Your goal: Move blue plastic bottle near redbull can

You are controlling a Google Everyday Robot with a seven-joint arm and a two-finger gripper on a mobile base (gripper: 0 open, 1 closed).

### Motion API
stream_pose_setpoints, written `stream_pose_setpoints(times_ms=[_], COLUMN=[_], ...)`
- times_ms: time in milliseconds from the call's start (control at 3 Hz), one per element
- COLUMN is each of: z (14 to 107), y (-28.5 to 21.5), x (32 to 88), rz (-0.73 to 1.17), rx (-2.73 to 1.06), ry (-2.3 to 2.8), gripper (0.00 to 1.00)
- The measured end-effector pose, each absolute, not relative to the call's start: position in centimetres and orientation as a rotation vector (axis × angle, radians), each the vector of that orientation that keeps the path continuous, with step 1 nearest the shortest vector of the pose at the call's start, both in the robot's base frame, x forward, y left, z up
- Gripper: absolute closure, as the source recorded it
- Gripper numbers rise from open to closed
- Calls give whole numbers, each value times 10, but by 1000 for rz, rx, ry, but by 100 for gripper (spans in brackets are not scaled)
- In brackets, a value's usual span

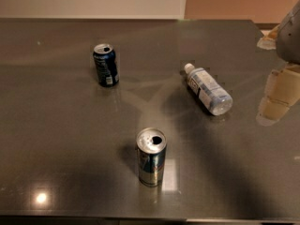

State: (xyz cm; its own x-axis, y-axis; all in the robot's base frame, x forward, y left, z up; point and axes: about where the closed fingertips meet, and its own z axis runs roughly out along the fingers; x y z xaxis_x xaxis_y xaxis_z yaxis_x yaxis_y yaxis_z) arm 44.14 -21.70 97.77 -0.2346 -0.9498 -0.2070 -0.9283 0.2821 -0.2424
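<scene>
No writing can be read anywhere in this scene. At two o'clock on the dark grey counter (pixel 56 139), a small clear pale-blue plastic bottle (pixel 208 90) with a white cap lies on its side; its white-and-dark label is too blurred to make out. At ten o'clock, an upright dark navy blue can (pixel 105 64) has a pale label patch with illegible print. At six o'clock, a slim silver-and-blue can (pixel 151 157) shows a hint of red but no clear letters. The cream-coloured gripper (pixel 274 102) hangs at three o'clock, without readable markings.
</scene>
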Motion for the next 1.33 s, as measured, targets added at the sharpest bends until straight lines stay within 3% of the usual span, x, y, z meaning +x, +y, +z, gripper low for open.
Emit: stream_pose_setpoints(times_ms=[1333], z=[926], y=[-208], x=[538], rz=[71], rx=[-1227], ry=[2700], gripper=[0])
